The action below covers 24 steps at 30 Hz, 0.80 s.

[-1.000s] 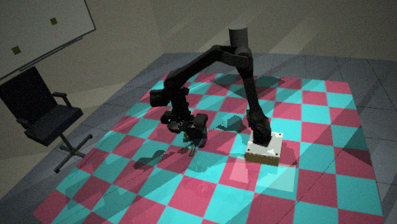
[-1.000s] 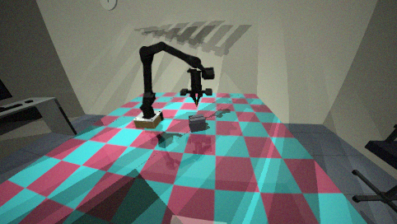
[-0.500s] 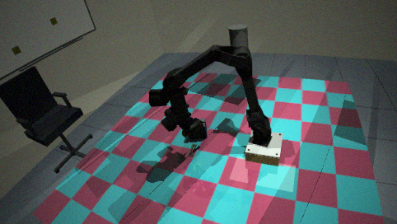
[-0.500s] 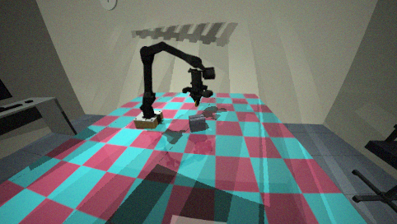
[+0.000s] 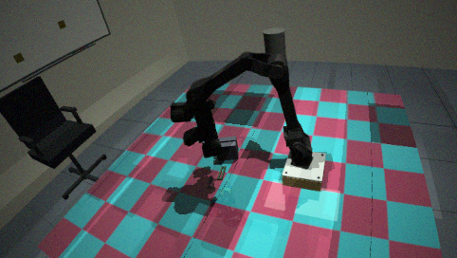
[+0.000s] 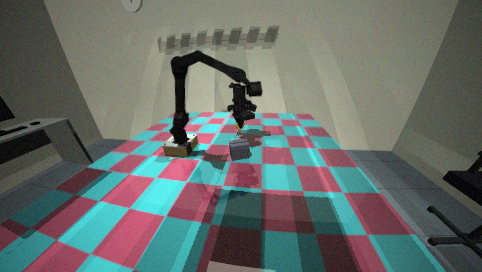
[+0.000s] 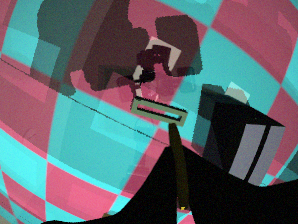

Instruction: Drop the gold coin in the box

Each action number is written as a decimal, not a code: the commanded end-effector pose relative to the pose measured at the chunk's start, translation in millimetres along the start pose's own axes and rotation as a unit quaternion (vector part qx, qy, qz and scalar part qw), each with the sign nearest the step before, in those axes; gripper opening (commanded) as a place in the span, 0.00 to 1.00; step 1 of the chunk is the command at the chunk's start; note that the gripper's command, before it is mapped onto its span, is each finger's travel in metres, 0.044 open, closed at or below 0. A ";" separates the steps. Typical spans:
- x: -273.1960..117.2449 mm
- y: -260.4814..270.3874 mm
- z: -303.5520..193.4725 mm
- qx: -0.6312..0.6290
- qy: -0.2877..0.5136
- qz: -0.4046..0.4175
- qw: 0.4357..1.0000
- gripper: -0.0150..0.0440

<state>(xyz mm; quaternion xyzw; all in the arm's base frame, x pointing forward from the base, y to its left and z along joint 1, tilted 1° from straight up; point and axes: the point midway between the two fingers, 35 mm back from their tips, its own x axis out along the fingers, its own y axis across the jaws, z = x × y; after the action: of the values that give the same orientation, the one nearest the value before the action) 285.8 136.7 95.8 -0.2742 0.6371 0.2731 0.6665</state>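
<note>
One arm only, its hand (image 6: 239, 125) clamped on the coin (image 7: 180, 176), seen edge-on in wrist view. Hand hangs above the bench (image 6: 300, 180), beside the box (image 6: 239, 148). In wrist view: holder (image 7: 158, 111) at 12 o'clock of the coin, sitting on the bench, box (image 7: 242, 141) at 2 o'clock. Coin well clear of the holder.

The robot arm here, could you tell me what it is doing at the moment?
The gripper is shut on the gold coin, held edge-on and lifted off the checkered floor. The dark-green holder lies below it, with no coin in it. The grey box stands close by, and the coin is not yet in its slot.
</note>
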 end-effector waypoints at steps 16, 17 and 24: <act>-1.7 -15.7 -3.5 0.122 -0.001 -0.003 0.993 0.25; -1.8 -18.1 -4.7 0.122 -0.001 -0.003 0.993 0.25; -1.9 -33.8 -12.9 0.125 -0.002 -0.004 0.992 0.25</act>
<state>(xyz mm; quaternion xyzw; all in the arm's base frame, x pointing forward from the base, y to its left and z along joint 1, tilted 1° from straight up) 299.6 110.4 98.4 -0.1897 0.6634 0.1896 0.6986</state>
